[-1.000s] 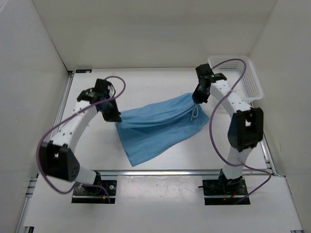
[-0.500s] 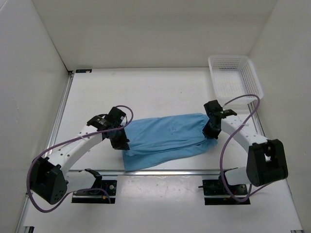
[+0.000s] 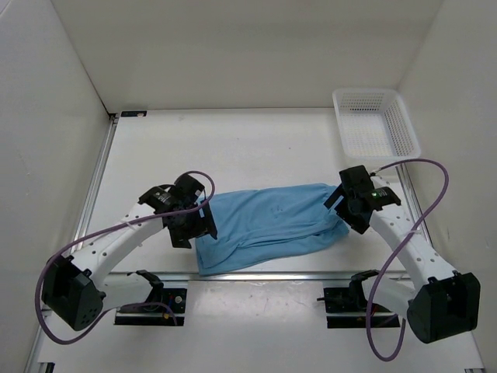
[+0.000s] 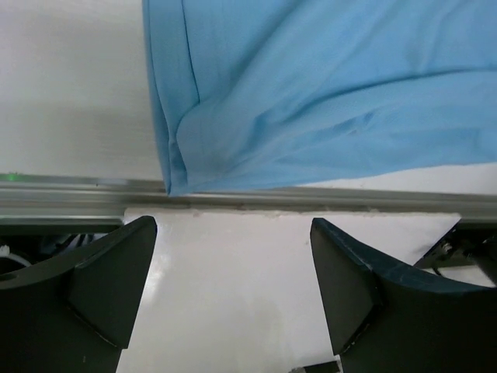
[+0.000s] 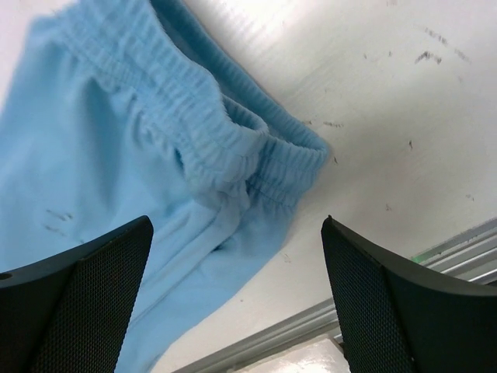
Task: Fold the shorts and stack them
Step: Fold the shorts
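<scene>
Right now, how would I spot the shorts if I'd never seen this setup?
Start with the white table. Near its front edge lies a flat, sky-blue cloth with a gathered waistband at its right end: the shorts. They are the only blue, soft thing there; the basket in the far right corner is white, stiff mesh.

The shorts (image 3: 268,225) are looking like soft, dull cloth, bunching into ridges at the waistband (image 5: 225,148). The table (image 3: 233,148) is showing smooth white with scuffs. The basket (image 3: 404,129) is looking like white plastic mesh. The rail (image 4: 70,191) is shining like metal.
</scene>
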Controlling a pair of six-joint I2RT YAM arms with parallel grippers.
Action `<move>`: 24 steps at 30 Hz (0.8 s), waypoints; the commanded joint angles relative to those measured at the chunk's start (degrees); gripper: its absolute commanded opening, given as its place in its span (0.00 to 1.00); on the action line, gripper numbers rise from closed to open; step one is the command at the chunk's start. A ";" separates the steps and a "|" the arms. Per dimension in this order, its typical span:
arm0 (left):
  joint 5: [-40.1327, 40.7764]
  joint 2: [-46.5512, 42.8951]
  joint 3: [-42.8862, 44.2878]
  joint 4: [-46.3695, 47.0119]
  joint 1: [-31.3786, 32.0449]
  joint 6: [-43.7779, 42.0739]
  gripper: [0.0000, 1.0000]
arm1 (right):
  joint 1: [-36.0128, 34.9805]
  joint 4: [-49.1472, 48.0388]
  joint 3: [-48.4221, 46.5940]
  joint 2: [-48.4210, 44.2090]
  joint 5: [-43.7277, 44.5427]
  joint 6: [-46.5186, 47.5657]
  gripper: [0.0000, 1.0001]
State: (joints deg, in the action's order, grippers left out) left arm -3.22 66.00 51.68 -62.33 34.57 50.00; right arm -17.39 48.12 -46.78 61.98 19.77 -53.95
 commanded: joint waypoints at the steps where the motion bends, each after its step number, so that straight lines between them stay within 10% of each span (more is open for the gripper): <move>1: 1.91 2.54 0.01 2.46 -1.87 -0.78 0.91 | 0.33 1.63 -3.40 0.77 3.17 1.48 0.93; 12: -4.69 12.29 -10.10 13.45 -0.99 -0.96 0.85 | 0.34 -2.58 0.20 4.91 -3.86 3.42 0.92; 16: -4.16 17.66 -9.33 15.74 -0.99 -0.95 0.53 | 0.34 -5.66 2.39 8.77 -6.40 3.42 0.86; 18: -3.38 20.99 -8.01 16.45 -0.99 -0.95 0.12 | 0.34 -8.55 4.41 11.14 -9.13 2.19 0.73; 24: -1.61 26.72 0.16 16.45 -4.59 -5.26 0.10 | 0.34 -10.15 2.24 14.05 -6.68 2.71 0.13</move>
State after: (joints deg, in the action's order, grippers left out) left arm -7.66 91.24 48.12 -50.37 32.10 47.11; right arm -17.26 40.14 -41.47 75.85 11.86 -51.55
